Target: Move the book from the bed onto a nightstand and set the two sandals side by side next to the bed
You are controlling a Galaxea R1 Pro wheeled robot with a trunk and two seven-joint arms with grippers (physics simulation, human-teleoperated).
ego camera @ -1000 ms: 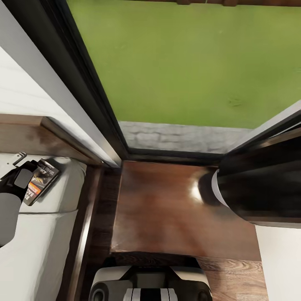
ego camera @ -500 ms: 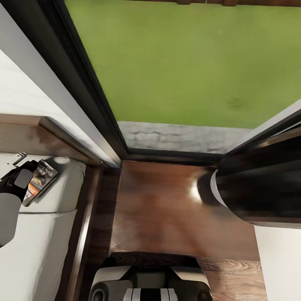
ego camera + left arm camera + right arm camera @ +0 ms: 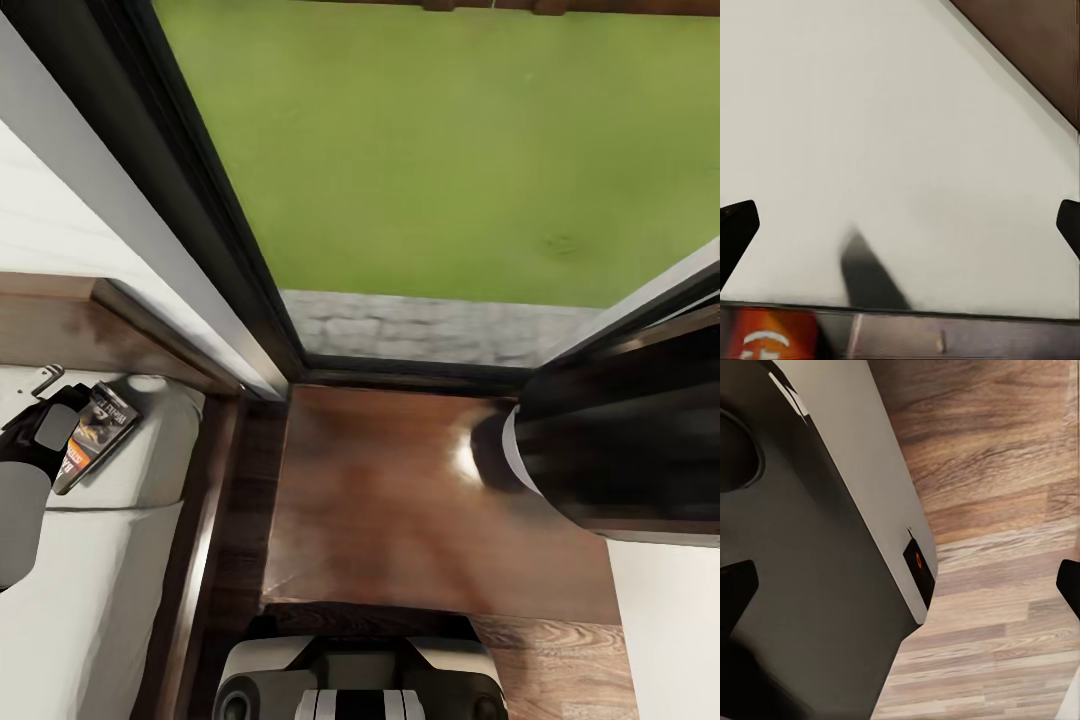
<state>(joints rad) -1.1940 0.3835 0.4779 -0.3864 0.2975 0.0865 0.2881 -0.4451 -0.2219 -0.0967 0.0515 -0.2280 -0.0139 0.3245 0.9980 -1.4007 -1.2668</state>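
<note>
The left claw (image 3: 48, 425) sits low over the bed (image 3: 90, 590), close to the headboard, and the book (image 3: 95, 432) lies on the pale mattress right against the claw's inner side, tilted, with its orange band showing. From the head camera I cannot tell whether the fingers close on the book or merely touch it. In the left wrist view the two dark fingertips (image 3: 736, 229) stand wide apart at either edge, with bare mattress between them and the book's cover (image 3: 772, 337) along the near edge. The nightstand (image 3: 400, 490) stands beyond the bed frame, away from the claw, under the black-framed window (image 3: 200, 200). The right claw's fingertips (image 3: 735, 585) also stand wide apart, over the wood-plank floor (image 3: 1005, 510) and the robot's dark body (image 3: 810, 585).
</note>
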